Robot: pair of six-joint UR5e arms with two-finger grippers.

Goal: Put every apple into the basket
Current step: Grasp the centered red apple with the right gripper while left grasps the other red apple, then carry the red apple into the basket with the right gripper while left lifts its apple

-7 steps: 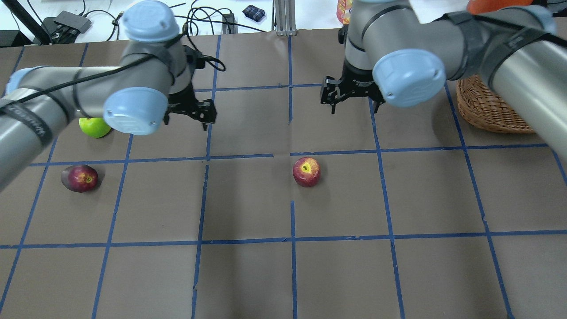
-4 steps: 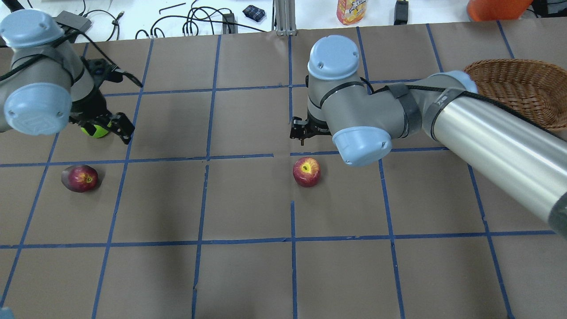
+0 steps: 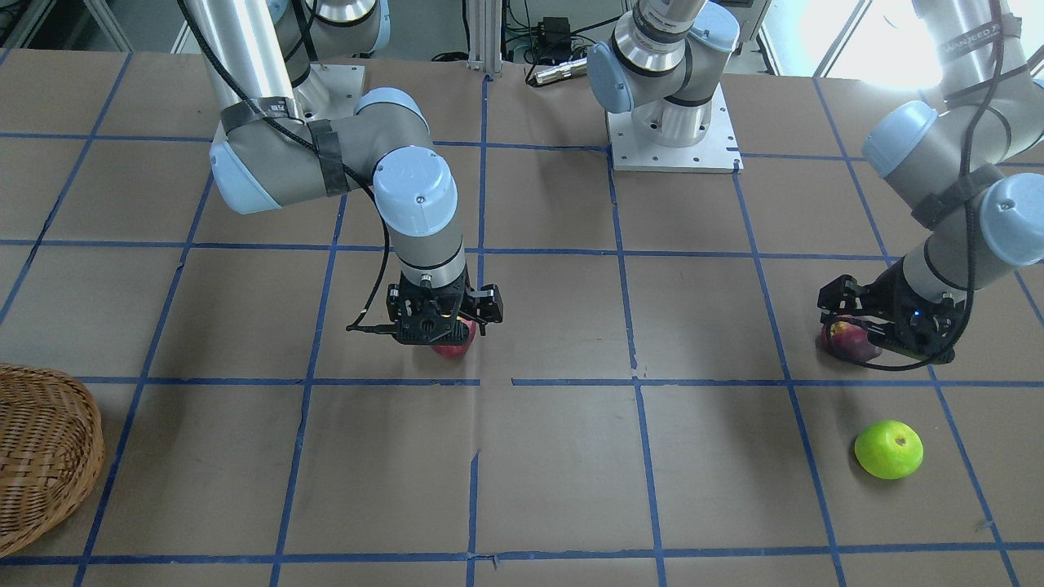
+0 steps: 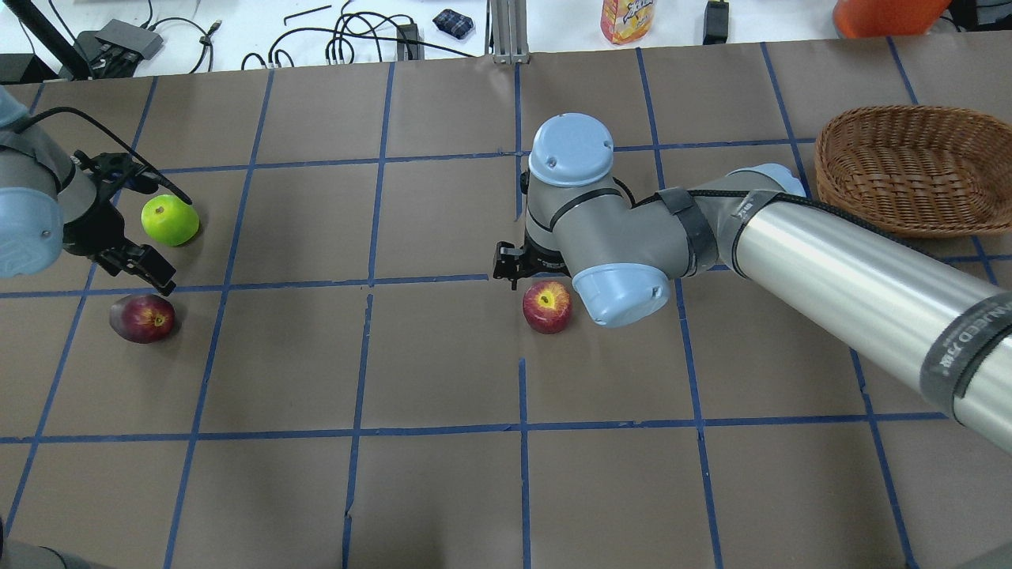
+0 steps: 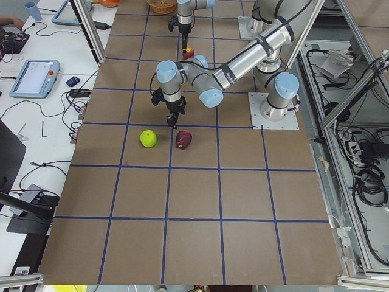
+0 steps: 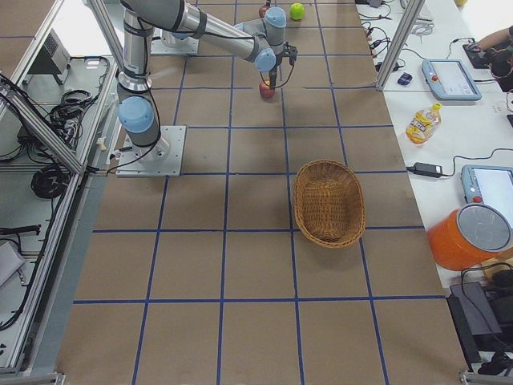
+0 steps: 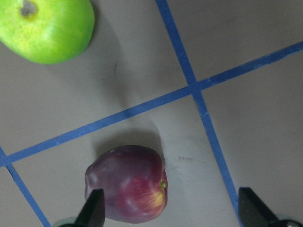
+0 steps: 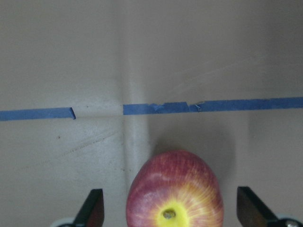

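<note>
Right hand: fingers apart, pointing straight down over the red apple. In the right wrist view one fingertip shows on each side of the apple, with a clear gap on both sides, so nothing is gripped. The apple sits on the worktop near the middle, its yellow stem hollow facing up, just beside a blue tape line.

Left hand: fingers apart, low over the maroon apple. In the left wrist view the apple is off centre, close against one fingertip, with a wide gap to the other. I cannot tell whether that fingertip touches it. The apple rests on the worktop, tipped so its stem hollow faces sideways.

The green apple lies near the maroon one, in the neighbouring square across a tape line, apart from my left hand.

The wicker basket stands on the worktop on my right side, well apart from all three apples. All three lie outside it.
</note>
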